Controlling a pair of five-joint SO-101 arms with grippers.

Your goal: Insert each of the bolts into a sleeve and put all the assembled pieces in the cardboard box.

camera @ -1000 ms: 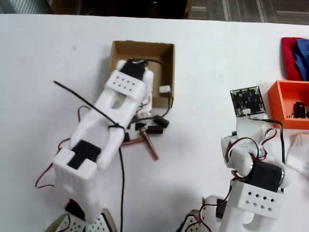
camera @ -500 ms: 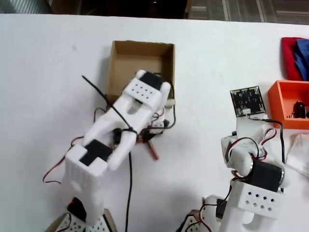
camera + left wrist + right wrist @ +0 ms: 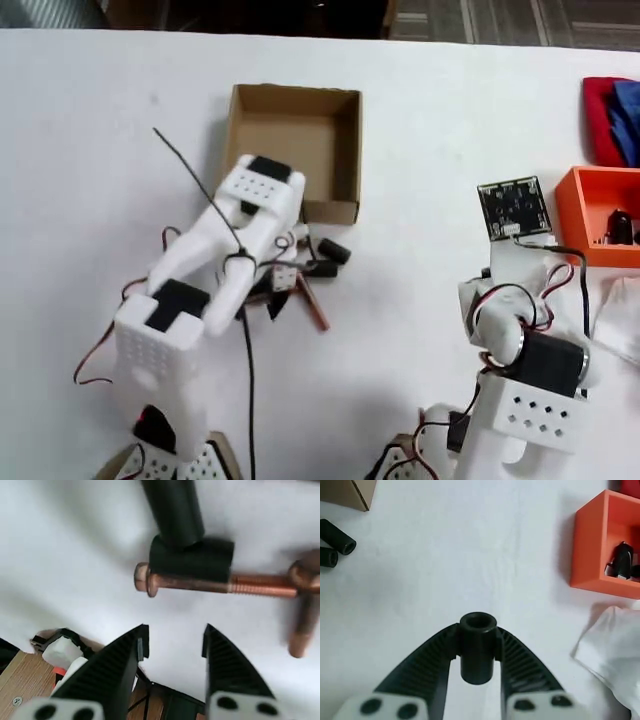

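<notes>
The open cardboard box [image 3: 295, 140] stands at the back of the table and its floor shows bare cardboard. Just in front of it lie black sleeves [image 3: 335, 250] and copper bolts [image 3: 312, 303] in a loose pile. My left arm [image 3: 240, 230] hangs over that pile. In its wrist view the left gripper [image 3: 175, 640] is open a little above the table, short of a copper bolt [image 3: 200, 584]. A black sleeve [image 3: 192, 560] lies against that bolt. My right gripper [image 3: 477, 652] is shut on an upright black sleeve [image 3: 478, 622].
An orange bin [image 3: 600, 215] with small dark parts stands at the right edge, with a circuit board [image 3: 512, 210] beside it. White crumpled material [image 3: 615, 645] lies near the right gripper. Two more sleeves [image 3: 335, 542] lie by the box corner [image 3: 350, 492].
The left arm drew back from over the box toward the near side and now hangs over the pile of bolts and sleeves. The right arm has not moved.
</notes>
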